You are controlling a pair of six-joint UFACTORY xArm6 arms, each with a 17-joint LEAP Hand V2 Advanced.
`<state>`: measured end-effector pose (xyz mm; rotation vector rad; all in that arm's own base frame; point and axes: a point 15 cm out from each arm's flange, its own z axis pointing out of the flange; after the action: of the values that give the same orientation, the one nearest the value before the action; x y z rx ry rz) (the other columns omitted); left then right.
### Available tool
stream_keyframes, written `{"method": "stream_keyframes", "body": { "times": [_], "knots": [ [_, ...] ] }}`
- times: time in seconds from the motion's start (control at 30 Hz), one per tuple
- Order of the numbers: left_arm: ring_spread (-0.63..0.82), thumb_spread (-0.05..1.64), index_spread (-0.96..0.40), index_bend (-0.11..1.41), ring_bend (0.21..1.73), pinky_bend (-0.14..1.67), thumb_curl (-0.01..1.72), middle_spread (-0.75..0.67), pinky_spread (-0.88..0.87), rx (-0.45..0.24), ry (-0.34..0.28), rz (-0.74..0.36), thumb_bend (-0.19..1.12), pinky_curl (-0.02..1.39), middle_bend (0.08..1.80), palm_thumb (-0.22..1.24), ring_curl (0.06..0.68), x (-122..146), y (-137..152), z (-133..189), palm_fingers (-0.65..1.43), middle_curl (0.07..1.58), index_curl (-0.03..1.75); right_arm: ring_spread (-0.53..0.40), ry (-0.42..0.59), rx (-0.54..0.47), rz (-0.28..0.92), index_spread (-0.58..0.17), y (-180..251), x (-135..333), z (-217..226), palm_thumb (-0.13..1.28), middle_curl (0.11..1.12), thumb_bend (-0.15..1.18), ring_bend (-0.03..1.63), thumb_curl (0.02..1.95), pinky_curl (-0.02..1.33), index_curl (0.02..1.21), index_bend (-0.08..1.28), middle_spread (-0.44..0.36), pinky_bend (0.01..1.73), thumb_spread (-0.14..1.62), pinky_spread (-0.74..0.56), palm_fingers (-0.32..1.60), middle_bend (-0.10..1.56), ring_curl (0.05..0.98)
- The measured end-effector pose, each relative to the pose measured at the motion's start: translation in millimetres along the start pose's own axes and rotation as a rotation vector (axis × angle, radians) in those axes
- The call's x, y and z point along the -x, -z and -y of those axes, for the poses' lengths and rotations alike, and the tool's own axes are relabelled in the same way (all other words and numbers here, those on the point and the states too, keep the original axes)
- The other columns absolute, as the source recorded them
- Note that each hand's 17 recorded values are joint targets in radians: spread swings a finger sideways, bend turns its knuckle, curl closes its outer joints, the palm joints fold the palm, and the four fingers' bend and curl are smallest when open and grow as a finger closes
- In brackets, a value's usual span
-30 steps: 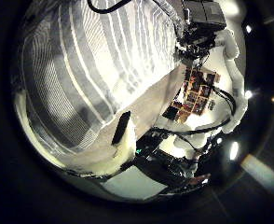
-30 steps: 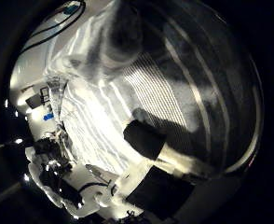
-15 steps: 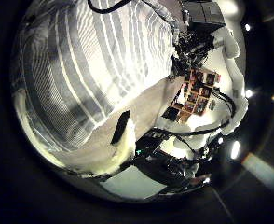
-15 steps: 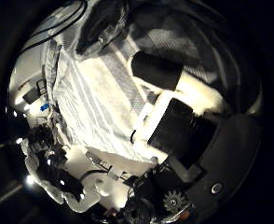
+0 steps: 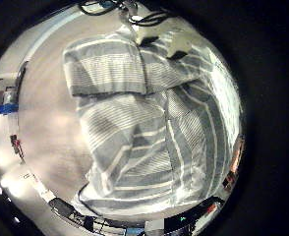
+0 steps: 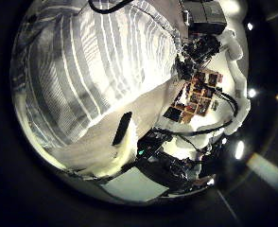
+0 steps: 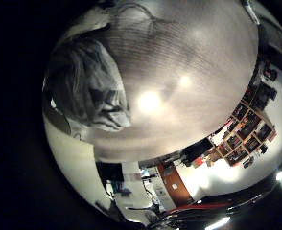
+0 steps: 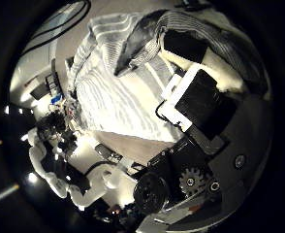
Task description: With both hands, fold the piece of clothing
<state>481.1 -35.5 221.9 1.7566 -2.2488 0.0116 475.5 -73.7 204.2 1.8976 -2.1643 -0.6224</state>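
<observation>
The right hand fills the near part of its thumb-side palm view: black and white fingers reach out over the striped garment, and one fold of the cloth lies bunched just beside them. Whether those fingers actually pinch the cloth cannot be told from here. Beyond them the garment spreads flat on the table, running toward the table's far edge, where the other arm stands.

In the left little-finger palm view the garment lies spread on the wooden table, a grey and white striped shirt, with one part folded over as a neat rectangle on top of the rest and wrinkles through the middle. Two fingers of the left hand show over it, spaced apart.

The left thumb-side palm view shows the striped cloth close and broad, ending along a table edge.

Farthest off, the right little-finger view shows the garment heaped at one side of the table.
</observation>
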Motion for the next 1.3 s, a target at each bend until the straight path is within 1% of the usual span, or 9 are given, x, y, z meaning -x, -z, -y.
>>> {"method": "stream_keyframes", "body": {
  "times": [0.2, 0.47, 0.57, 0.73, 0.9, 1.0, 1.1, 1.17, 1.3],
  "knots": [
    [0.45, 1.06, 0.00, 0.18, 0.63, 0.36, 0.30, 0.29, 0.50, 0.000, -0.016, -0.001, -0.02, 0.34, 0.17, 0.33, 0.224, -11.2, 2.3, -7.5, 0.05, 0.27, 0.37, -0.187, -0.047, -0.031, 0.036, -0.299, 14.7, -42.9, -15.0, 1.04, 0.71, 0.05, 1.46, 0.62, 0.55, 0.85, 1.04, -0.134, 1.40, 1.12, -0.23, 1.17, 1.35, 0.581],
    [0.45, 1.06, 0.00, 0.18, 0.63, 0.36, 0.30, 0.29, 0.50, -0.004, -0.041, 0.003, -0.02, 0.34, 0.17, 0.32, 0.225, -26.1, 4.7, -18.1, 0.05, 0.27, 0.38, -0.180, -0.110, -0.092, 0.053, -0.291, 41.8, -91.4, -32.8, 1.05, 0.71, 0.02, 1.47, 0.67, 0.58, 0.86, 1.04, -0.128, 1.38, 1.12, -0.22, 1.16, 1.36, 0.593],
    [0.45, 1.06, 0.00, 0.18, 0.63, 0.36, 0.30, 0.29, 0.50, -0.005, -0.041, 0.005, -0.02, 0.34, 0.17, 0.32, 0.225, -26.2, 2.8, -19.0, 0.05, 0.27, 0.38, -0.179, -0.125, -0.113, 0.057, -0.289, 51.7, -100.9, -40.1, 1.06, 0.71, 0.01, 1.47, 0.69, 0.59, 0.87, 1.04, -0.126, 1.37, 1.12, -0.22, 1.17, 1.36, 0.595],
    [0.45, 1.06, 0.00, 0.18, 0.63, 0.36, 0.30, 0.29, 0.50, 0.002, -0.035, 0.001, -0.02, 0.34, 0.17, 0.32, 0.224, -21.2, -4.0, -22.2, 0.05, 0.27, 0.38, -0.177, -0.124, -0.142, 0.052, -0.288, 69.0, -97.3, -52.3, 1.07, 0.70, 0.00, 1.48, 0.71, 0.61, 0.87, 1.03, -0.124, 1.36, 1.13, -0.22, 1.17, 1.36, 0.597],
    [0.45, 1.07, 0.00, 0.18, 0.62, 0.36, 0.30, 0.29, 0.49, -0.003, -0.027, -0.003, -0.02, 0.34, 0.17, 0.32, 0.223, -12.8, -5.5, -27.7, 0.05, 0.27, 0.38, -0.176, -0.092, -0.156, 0.045, -0.288, 86.9, -72.8, -67.9, 1.07, 0.70, -0.01, 1.48, 0.73, 0.62, 0.87, 1.03, -0.124, 1.35, 1.13, -0.22, 1.17, 1.36, 0.598],
    [0.44, 1.07, 0.00, 0.18, 0.62, 0.36, 0.30, 0.29, 0.49, -0.009, -0.017, -0.003, -0.02, 0.34, 0.17, 0.33, 0.222, -5.6, -5.3, -34.4, 0.05, 0.27, 0.38, -0.175, -0.055, -0.191, 0.024, -0.287, 103.0, -49.8, -75.4, 1.07, 0.70, -0.01, 1.48, 0.74, 0.63, 0.88, 1.03, -0.123, 1.34, 1.13, -0.23, 1.17, 1.36, 0.598],
    [0.44, 1.07, 0.00, 0.18, 0.62, 0.36, 0.30, 0.29, 0.49, -0.021, -0.013, -0.004, -0.02, 0.33, 0.17, 0.33, 0.222, 5.5, -6.9, -36.9, 0.05, 0.27, 0.38, -0.175, 0.002, -0.220, -0.004, -0.285, 116.7, -9.7, -83.0, 1.06, 0.69, -0.01, 1.48, 0.75, 0.64, 0.88, 1.03, -0.123, 1.33, 1.13, -0.23, 1.17, 1.36, 0.598],
    [0.44, 1.07, 0.00, 0.18, 0.62, 0.36, 0.30, 0.29, 0.49, -0.022, -0.012, -0.006, -0.02, 0.33, 0.17, 0.34, 0.222, 6.3, -8.8, -38.6, 0.05, 0.27, 0.38, -0.174, 0.040, -0.229, -0.015, -0.284, 121.2, 15.4, -87.7, 1.05, 0.69, -0.01, 1.48, 0.75, 0.64, 0.88, 1.03, -0.122, 1.33, 1.13, -0.23, 1.17, 1.36, 0.597],
    [0.44, 1.07, 0.00, 0.18, 0.62, 0.36, 0.30, 0.29, 0.49, -0.022, -0.008, -0.009, -0.02, 0.34, 0.17, 0.34, 0.222, 9.7, -11.0, -38.9, 0.05, 0.27, 0.37, -0.173, 0.132, -0.232, 0.017, -0.283, 120.5, 89.9, -95.1, 1.05, 0.69, -0.01, 1.48, 0.76, 0.65, 0.88, 1.03, -0.127, 1.32, 1.13, -0.23, 1.17, 1.36, 0.596]
  ]
}}
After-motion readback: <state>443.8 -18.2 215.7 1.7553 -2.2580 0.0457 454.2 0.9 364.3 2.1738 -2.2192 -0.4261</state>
